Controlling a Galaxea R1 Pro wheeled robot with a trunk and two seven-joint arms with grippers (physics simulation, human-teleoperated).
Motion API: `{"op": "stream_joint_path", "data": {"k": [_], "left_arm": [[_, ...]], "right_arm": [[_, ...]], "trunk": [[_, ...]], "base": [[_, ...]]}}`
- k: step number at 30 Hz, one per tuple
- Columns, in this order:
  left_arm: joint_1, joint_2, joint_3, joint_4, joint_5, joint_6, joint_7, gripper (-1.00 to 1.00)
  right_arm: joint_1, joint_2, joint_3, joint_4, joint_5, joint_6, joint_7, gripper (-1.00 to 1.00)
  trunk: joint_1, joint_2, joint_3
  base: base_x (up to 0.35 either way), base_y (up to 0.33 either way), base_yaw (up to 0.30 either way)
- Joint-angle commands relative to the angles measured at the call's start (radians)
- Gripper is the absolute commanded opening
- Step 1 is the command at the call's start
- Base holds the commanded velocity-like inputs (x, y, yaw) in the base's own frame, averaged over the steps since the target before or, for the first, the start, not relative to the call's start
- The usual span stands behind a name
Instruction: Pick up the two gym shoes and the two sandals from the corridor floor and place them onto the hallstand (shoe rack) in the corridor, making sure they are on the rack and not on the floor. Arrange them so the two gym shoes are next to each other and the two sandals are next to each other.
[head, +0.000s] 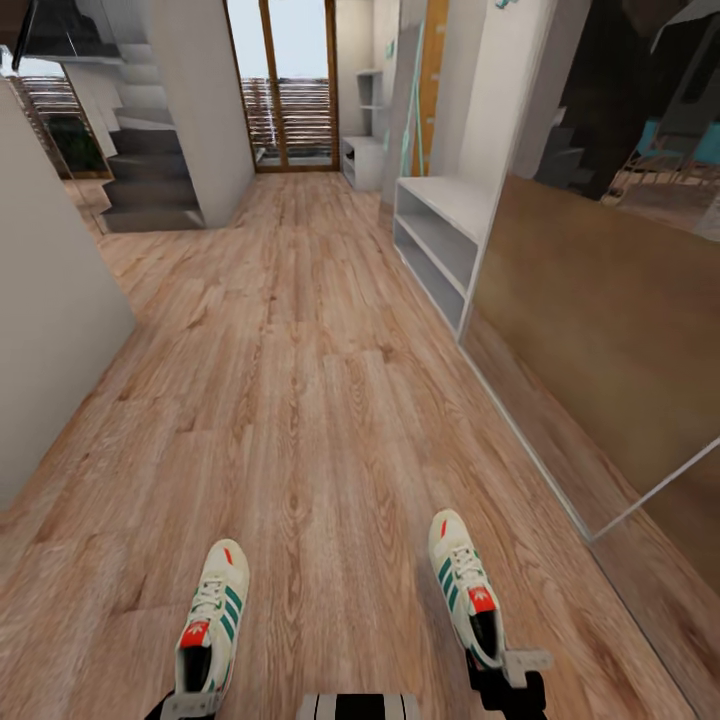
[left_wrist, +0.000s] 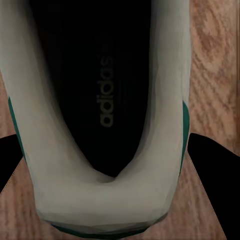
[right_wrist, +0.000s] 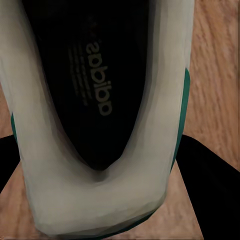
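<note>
Both grippers clamped gym shoes by the heel: left gripper (head: 188, 706) held one shoe (head: 212, 620), right gripper (head: 508, 672) the other (head: 463, 585), well short of the hallstand (head: 440, 235).

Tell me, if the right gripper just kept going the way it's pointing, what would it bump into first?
Probably nothing new: the right gripper already sits at the heel of the right gym shoe, its fingers flanking the heel. Past the shoe lies the wood floor; depth is hard to judge.
</note>
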Motion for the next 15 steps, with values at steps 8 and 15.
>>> {"op": "stream_joint_path", "data": {"k": [8, 15], "left_arm": [[0.006, -0.002, 0.010, 0.002, -0.010, -0.014, -0.005, -1.00], [0.006, 0.000, 0.014, 0.002, -0.008, -0.016, -0.005, -1.00]], "right_arm": [[-0.001, 0.001, -0.002, 0.048, 0.005, -0.030, -0.004, -1.00], [0.000, 0.001, -0.001, 0.066, 0.005, -0.032, -0.003, -1.00]], "trunk": [[-0.004, 0.002, 0.043], [-0.007, 0.003, 0.081]], "base": [[0.000, 0.000, 0.000], [0.000, 0.000, 0.000]]}}
